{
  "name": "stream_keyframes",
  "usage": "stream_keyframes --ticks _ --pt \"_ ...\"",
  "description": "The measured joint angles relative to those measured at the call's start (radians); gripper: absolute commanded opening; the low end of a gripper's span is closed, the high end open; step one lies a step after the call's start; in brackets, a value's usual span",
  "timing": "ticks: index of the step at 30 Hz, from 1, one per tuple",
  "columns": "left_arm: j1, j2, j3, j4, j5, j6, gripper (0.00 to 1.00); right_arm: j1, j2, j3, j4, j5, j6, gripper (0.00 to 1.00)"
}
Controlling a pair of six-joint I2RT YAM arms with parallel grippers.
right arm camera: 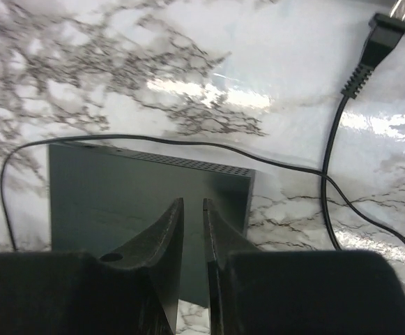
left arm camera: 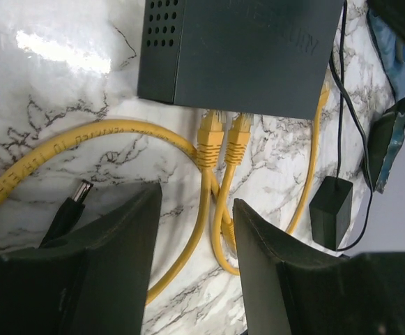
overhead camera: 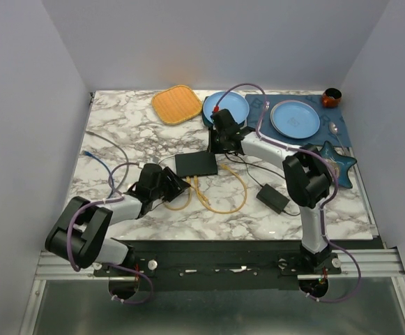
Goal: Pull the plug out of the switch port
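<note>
Approach: left gripper gapes at the yellow plugs; right gripper near-pinched over the switch, hold unclear; next, probably clamp one.

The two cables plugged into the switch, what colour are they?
Both cables are yellow, plugs included. The left wrist view shows it best.

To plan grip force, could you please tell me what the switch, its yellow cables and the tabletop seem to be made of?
Switch: matte dark casing, metal or plastic, vent holes punched in. Yellow cables: rubbery printed jacket, moulded plugs. Tabletop: glossy marble-look surface, glare; possibly laminate.
</note>
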Motion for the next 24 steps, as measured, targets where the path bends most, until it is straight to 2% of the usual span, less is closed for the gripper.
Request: stream_keyframes --ticks 8,16,24 --pt "0.000 0.149 0.103 0.041 0.016 -0.014 0.58 -0.002 0.029 -0.023 -0.037 -0.034 -0.002 0.24" --pt "0.000 0.297 0.258 0.027 0.034 -0.021 0.57 -0.002 -0.060 -0.154 0.000 -0.044 0.011 0.24" --pt "0.008 0.338 0.318 -0.004 0.040 -0.001 0.58 -0.002 -0.135 -0.229 0.014 -0.044 0.018 0.24"
